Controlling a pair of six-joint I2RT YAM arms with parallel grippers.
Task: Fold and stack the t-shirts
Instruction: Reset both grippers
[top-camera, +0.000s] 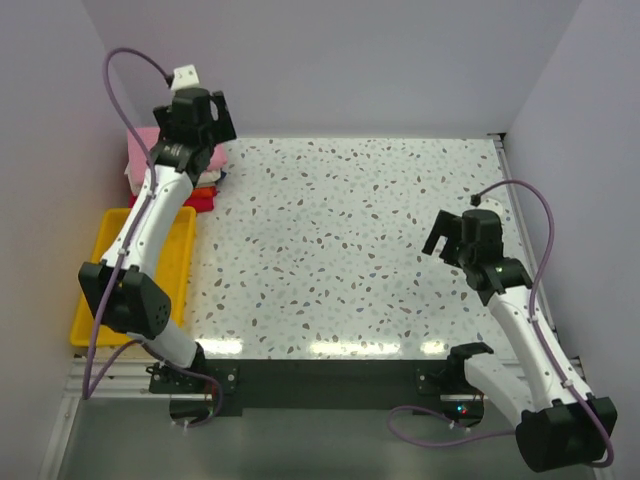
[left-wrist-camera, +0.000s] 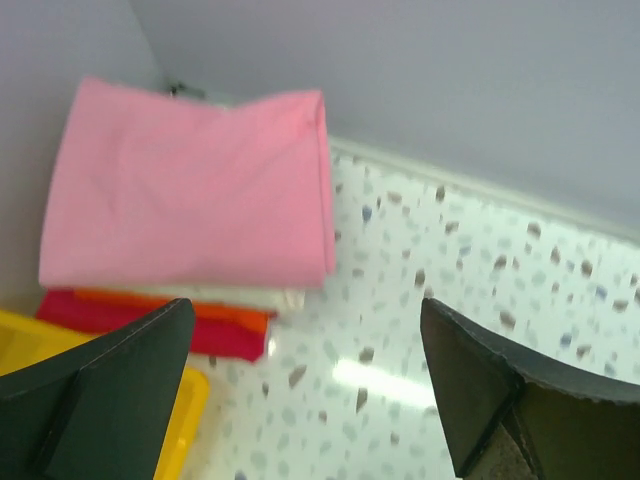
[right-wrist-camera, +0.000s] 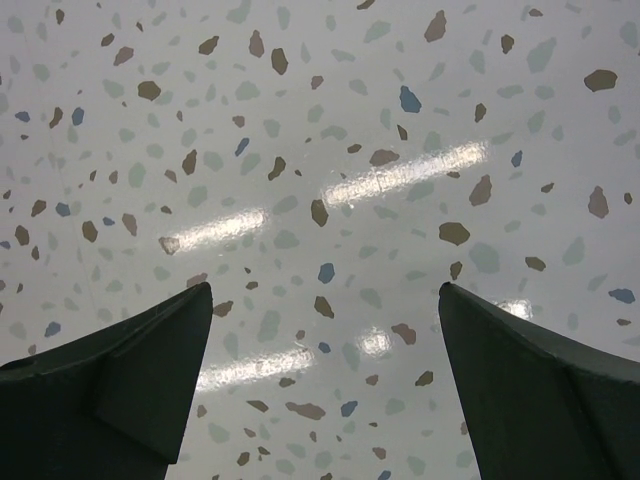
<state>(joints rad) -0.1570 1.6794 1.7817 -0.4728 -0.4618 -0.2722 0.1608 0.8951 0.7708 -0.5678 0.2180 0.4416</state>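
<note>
Pink cloth tops the pile: the pink t-shirt (left-wrist-camera: 190, 190) lies folded flat as a rectangle, beyond and above the left finger of the left gripper (left-wrist-camera: 305, 305), with its long axis running across the picture, roughly parallel to the line from 1 fingertip to the other. Its rounded right edge, probably a fold though the blur makes that unsure, ends over the gap between the 2 fingers, nearer the right one. Under it the left wrist view shows thin layers stepped out toward the fingers: the cream-white t-shirt (left-wrist-camera: 240, 296), the orange t-shirt (left-wrist-camera: 230, 318) and the red t-shirt (left-wrist-camera: 225, 340), 4 in all, stacked in the corner where the speckled table (right-wrist-camera: 330, 150) meets the walls. The yellow tray (left-wrist-camera: 190, 400) sits just beside the red layer, partly hidden behind the left finger. The left gripper's fingers are spread wide with nothing between them, and none of the cloth touches them. The top view hides most of the stack behind the left wrist, leaving only slivers of pink and red, but it alone shows most of the tray and both arms well apart. The right gripper (right-wrist-camera: 325, 287) hangs over bare table, its 2 fingers likewise spread wide and holding nothing; only speckles and light streaks lie between them.
</note>
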